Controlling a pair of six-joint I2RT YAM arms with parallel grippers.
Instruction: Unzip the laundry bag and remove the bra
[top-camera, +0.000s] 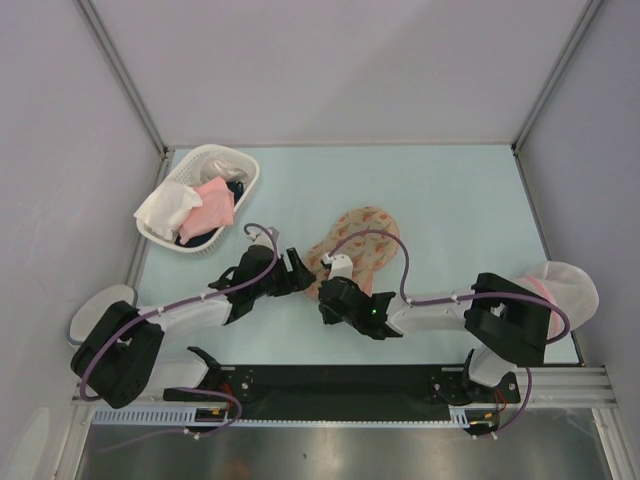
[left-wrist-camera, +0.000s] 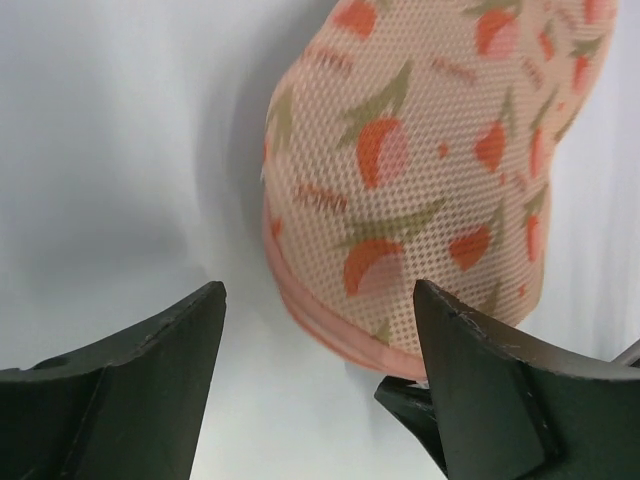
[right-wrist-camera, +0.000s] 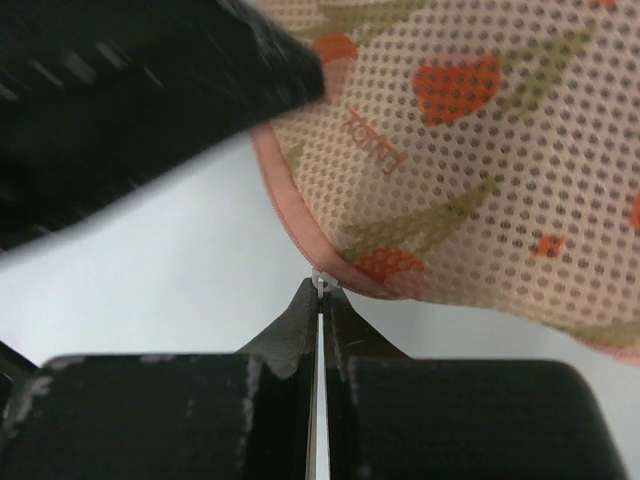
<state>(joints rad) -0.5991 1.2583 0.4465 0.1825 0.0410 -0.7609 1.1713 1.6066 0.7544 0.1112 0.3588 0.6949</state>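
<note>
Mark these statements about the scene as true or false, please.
1. The left claw stands open and holds nothing. True.
2. The flat beige-pink floral mesh pouch lies inside the white plastic basket. False: it lies on the table, outside the basket.
3. The right claw is shut, its tips at the pouch's pink rim. True.
4. The pink cloth lies on the bare table. False: it is in the basket.

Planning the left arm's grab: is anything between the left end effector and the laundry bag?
Yes: the tip of the right end effector, at the bag's rim, lies between the open left end effector and the laundry bag.
</note>
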